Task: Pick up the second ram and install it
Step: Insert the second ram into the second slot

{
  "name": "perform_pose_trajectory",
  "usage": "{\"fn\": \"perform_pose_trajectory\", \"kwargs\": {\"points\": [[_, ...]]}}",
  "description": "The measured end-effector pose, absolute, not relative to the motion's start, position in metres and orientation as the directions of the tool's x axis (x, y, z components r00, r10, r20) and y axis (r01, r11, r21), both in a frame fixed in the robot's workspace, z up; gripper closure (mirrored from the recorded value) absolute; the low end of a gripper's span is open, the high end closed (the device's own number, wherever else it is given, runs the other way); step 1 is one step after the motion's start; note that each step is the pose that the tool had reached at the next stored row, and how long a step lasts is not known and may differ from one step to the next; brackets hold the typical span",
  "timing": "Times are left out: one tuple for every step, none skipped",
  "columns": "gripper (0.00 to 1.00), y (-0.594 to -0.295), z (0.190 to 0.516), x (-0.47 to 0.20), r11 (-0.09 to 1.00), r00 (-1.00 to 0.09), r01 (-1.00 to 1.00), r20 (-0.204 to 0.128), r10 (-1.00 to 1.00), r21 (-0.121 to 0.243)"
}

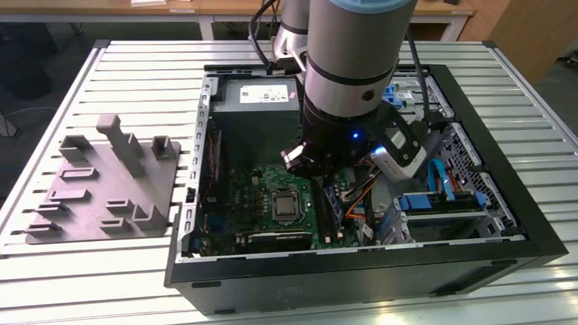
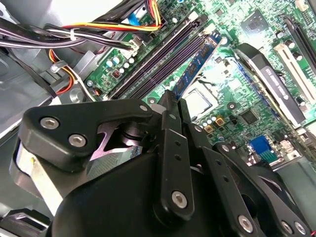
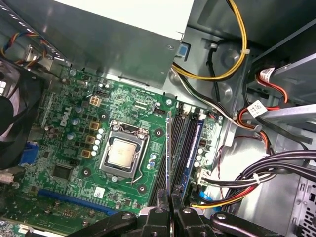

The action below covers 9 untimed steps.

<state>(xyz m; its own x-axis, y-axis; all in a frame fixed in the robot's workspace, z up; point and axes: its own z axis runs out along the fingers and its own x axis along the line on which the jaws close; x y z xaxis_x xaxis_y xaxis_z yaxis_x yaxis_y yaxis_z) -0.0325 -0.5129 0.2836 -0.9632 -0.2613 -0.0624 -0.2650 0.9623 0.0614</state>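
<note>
**Second ram [image 3: 170,148] pinched on edge in the claw [image 3: 170,197]**

Claw is pressed onto both flat faces. The stick runs lengthwise along the memory slots [image 3: 184,143], just beside the processor [image 3: 121,153], inside the open computer case [image 1: 361,277] on the slatted table [image 1: 135,61]. Can't tell if it's seated or just above a slot.

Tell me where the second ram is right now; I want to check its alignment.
In the first wrist view the second ram stands edge-on, clamped between the fingers, alongside the memory slots on the side facing the processor socket.
</note>
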Motion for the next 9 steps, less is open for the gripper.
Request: {"fn": "perform_pose_trajectory", "kwargs": {"points": [[0.86,-0.5129,0.2836,-0.0325,0.963,-0.964,-0.262,-0.062,-0.258,0.061],[0.86,-0.5129,0.2836,-0.0325,0.964,-0.965,-0.259,-0.062,-0.255,0.061],[0.86,-0.5129,0.2835,-0.0325,0.965,-0.966,-0.256,-0.062,-0.252,0.061],[0.86,-0.5129,0.2835,-0.0325,0.965,-0.966,-0.254,-0.062,-0.25,0.061],[0.86,-0.5129,0.2835,-0.0325,0.966,-0.967,-0.251,-0.062,-0.248,0.061],[0.86,-0.5129,0.2835,-0.0325,0.967,-0.967,-0.249,-0.062,-0.245,0.061],[0.86,-0.5129,0.2835,-0.0325,0.967,-0.968,-0.247,-0.062,-0.243,0.061],[0.86,-0.5129,0.2835,-0.0325,0.968,-0.969,-0.244,-0.062,-0.24,0.061],[0.86,-0.5129,0.2834,-0.0325,0.969,-0.97,-0.24,-0.062,-0.237,0.061]]}}
